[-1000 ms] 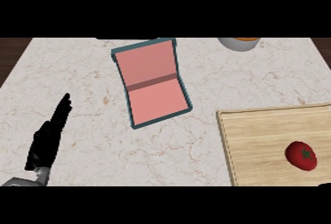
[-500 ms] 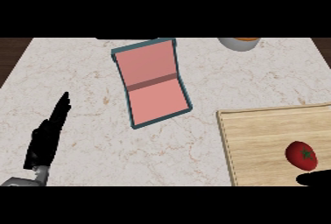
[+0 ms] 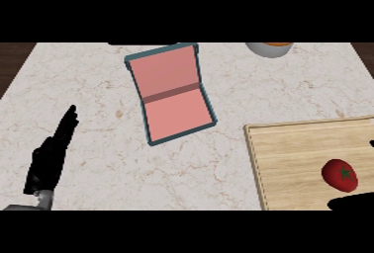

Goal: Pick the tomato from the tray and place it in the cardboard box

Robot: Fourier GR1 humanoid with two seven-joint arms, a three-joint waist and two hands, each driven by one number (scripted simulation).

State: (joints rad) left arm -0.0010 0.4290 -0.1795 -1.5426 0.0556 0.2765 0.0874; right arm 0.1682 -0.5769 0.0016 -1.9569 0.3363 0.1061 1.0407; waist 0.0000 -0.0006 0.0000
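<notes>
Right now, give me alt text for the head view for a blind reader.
A red tomato lies on a wooden tray at the right of a marble counter, the robot's right hand showing just below it. An open pink box with a teal rim lies at centre; the left hand rests open at lower left.

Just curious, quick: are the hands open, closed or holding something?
Left hand: open, holding nothing.
Right hand: barely in view near the tomato; cannot be told.

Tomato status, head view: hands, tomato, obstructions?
Left hand open, resting at left. Right hand at lower right, just below tomato. Tomato on tray, unheld. Nothing between tray and cardboard box.
</notes>
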